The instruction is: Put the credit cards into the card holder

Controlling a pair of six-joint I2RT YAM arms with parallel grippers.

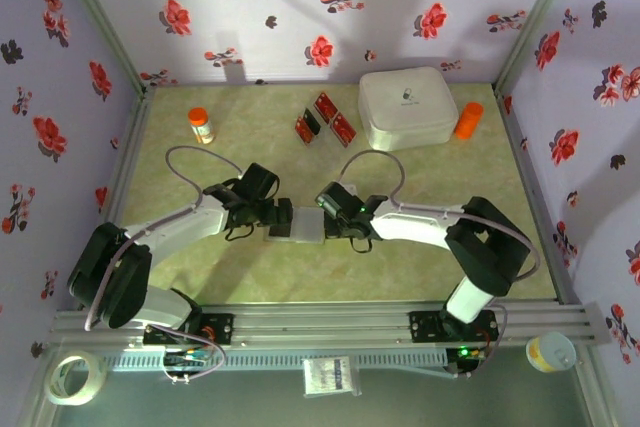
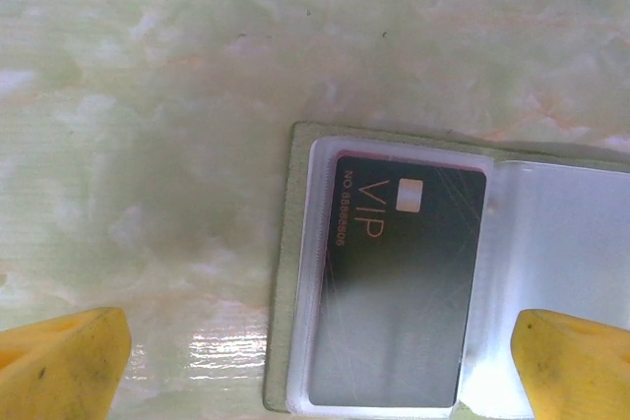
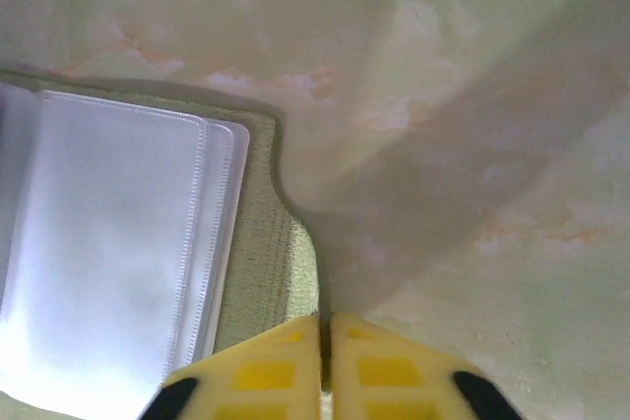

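Looking left to right: your left fingers stand wide open over the card holder, a dark VIP card sleeved between them. Your right fingers are closed at its right edge. Three red credit cards lie beyond, not yet loaded.

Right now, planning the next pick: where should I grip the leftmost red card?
Leftmost card lies flat and diagonal, so likely come straight down, jaws turned across its narrow width, pinching the long edges. Its left side is free of the other cards.
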